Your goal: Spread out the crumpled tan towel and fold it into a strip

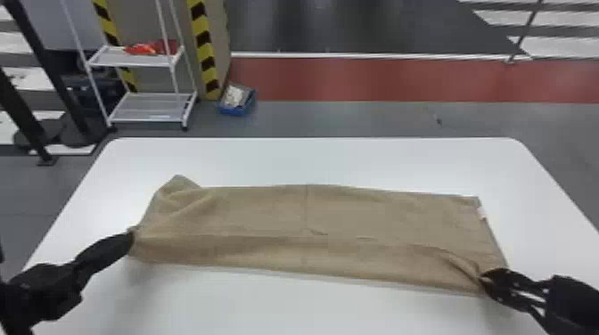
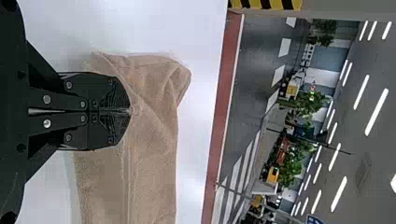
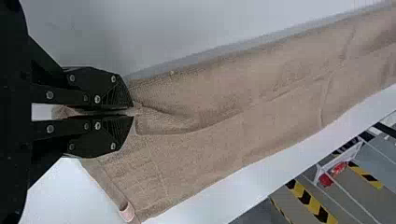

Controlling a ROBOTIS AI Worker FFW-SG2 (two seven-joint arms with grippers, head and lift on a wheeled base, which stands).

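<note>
left flat black fingers (image 2: 119,105) are closed on the left end of the tan cloth towel (image 1: 338,214), right flat black fingers (image 3: 122,102) nearly closed on its near-right corner, the likely light, limp fabric best gripped by edges on the white tabletop (image 1: 312,160), rumpled left end hindering folding, white open-shelved rack (image 1: 145,115) well beyond.

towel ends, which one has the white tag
The right end, held by the right gripper: the white tag sits near its far corner. The left end is rumpled.
</note>
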